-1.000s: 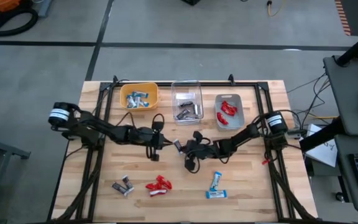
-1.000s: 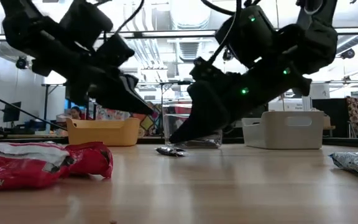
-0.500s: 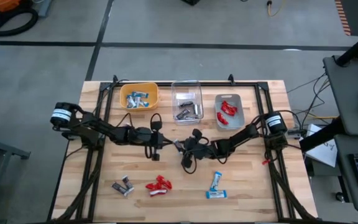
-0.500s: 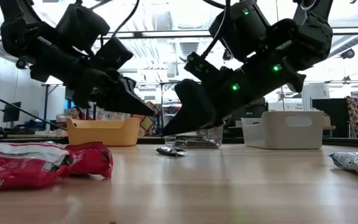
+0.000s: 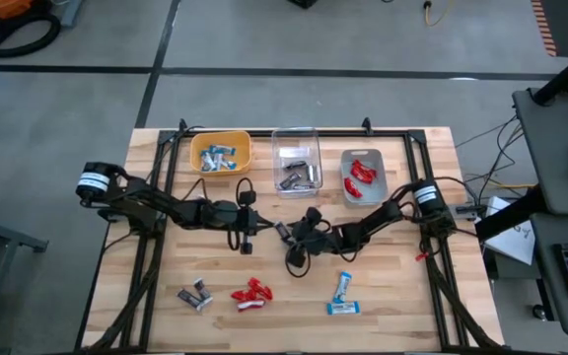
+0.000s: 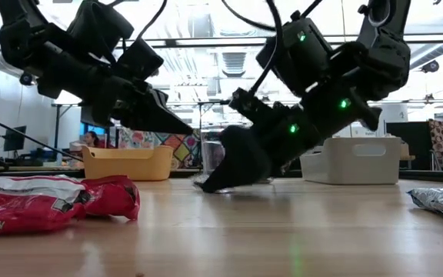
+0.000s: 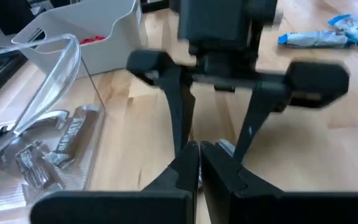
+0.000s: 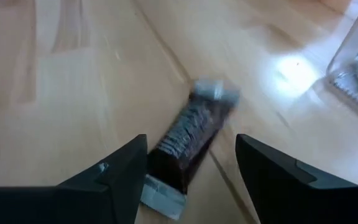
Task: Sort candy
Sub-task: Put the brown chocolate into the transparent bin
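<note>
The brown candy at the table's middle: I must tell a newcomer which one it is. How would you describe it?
Start at the clear bin. Just in front of it, the brown candy lies on bare wood between the open fingers of the right tool. Unlike the other brown ones, it lies alone.

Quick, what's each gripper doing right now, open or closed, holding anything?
Left gripper: shut, holding nothing.
Right gripper: open, fingers either side of a dark brown candy lying on the table; not gripped.
</note>
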Robot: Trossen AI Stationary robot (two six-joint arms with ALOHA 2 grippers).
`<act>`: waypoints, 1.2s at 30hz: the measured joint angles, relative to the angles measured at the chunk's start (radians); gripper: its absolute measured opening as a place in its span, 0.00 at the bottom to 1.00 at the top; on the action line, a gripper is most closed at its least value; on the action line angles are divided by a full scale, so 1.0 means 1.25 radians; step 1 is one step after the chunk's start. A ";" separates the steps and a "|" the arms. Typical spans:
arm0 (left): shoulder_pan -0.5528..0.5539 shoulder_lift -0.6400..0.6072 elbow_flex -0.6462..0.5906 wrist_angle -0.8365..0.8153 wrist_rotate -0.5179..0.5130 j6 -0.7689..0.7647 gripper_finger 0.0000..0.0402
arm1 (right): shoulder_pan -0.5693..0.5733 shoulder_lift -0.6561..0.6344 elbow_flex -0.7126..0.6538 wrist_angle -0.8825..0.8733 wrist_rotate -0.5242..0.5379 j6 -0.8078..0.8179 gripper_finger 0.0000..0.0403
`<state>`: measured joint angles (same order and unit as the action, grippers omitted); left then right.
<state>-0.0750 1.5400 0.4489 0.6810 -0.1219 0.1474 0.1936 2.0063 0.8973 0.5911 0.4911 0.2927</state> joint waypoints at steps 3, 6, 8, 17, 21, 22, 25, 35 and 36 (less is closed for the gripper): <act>0.000 -0.006 0.000 0.000 0.000 0.000 0.00 | 0.001 0.025 0.010 0.010 0.006 0.002 0.56; 0.000 -0.024 0.001 0.001 0.009 0.000 0.00 | 0.001 0.046 0.015 0.018 0.008 0.002 0.52; 0.000 -0.040 -0.002 -0.001 0.025 0.000 0.00 | 0.000 0.054 0.016 0.021 0.005 0.002 0.47; 0.000 -0.156 -0.042 0.000 0.049 0.003 0.00 | 0.000 0.062 0.016 0.029 -0.012 -0.018 0.19; 0.000 -0.208 -0.066 0.000 0.049 -0.001 0.00 | -0.001 0.063 0.016 0.046 -0.024 -0.040 0.09; 0.000 -0.220 -0.072 -0.001 0.049 -0.003 0.00 | -0.001 0.063 0.015 0.051 -0.028 -0.047 0.07; 0.000 -0.253 -0.087 -0.001 0.049 -0.012 0.00 | -0.001 0.059 0.014 0.068 -0.041 -0.065 0.04; 0.000 -0.322 -0.101 -0.059 0.049 -0.043 0.00 | -0.003 -0.068 0.012 0.049 -0.045 -0.179 0.03; 0.000 -0.326 -0.101 -0.071 0.049 -0.047 0.00 | -0.003 -0.091 0.012 0.036 -0.045 -0.192 0.03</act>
<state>-0.0750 1.1324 0.3225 0.5925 -0.0602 0.0886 0.1899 1.8926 0.9119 0.6355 0.4349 0.0525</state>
